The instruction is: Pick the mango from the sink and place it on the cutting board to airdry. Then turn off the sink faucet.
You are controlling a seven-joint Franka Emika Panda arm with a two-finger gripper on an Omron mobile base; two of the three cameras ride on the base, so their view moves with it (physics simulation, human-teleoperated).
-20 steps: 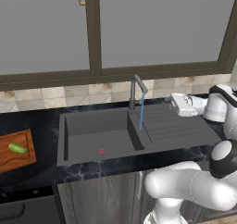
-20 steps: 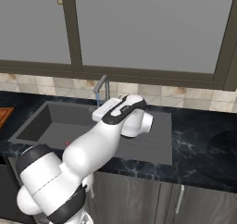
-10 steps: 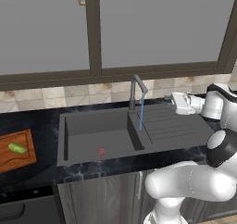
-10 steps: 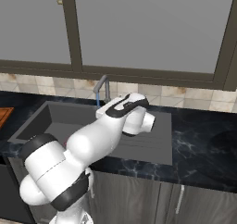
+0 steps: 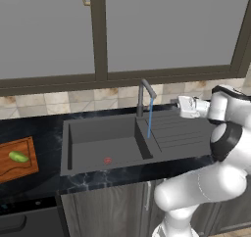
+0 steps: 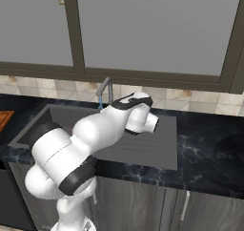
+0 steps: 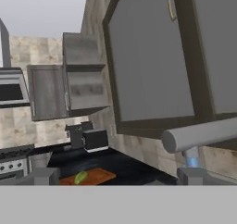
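Right now the pincer (image 5: pixel 175 104) hangs with its jaws spread wide and nothing between them, level with the top of the sink faucet (image 5: pixel 143 95) and off to the faucet's right, above the ribbed drainboard of the sink (image 5: pixel 122 140). It points sideways toward the faucet rather than down. From the hand view, the two grey fingertips (image 7: pixel 46 176) stand far apart at the bottom, and the grey spout crosses just ahead of them on the right, with water (image 7: pixel 191 162) leaving its end. A thin blue stream (image 5: pixel 149 117) falls from the spout into the dark basin, beside the low divider between basin and drainboard. A tiny red spot (image 5: pixel 107 160) lies on the basin floor. Well apart to the left, on the black marbled surface (image 5: pixel 44 128), sits the cutting board (image 5: pixel 24 165), and the mango (image 5: pixel 18 156) rests on it, near the middle of the part in view.
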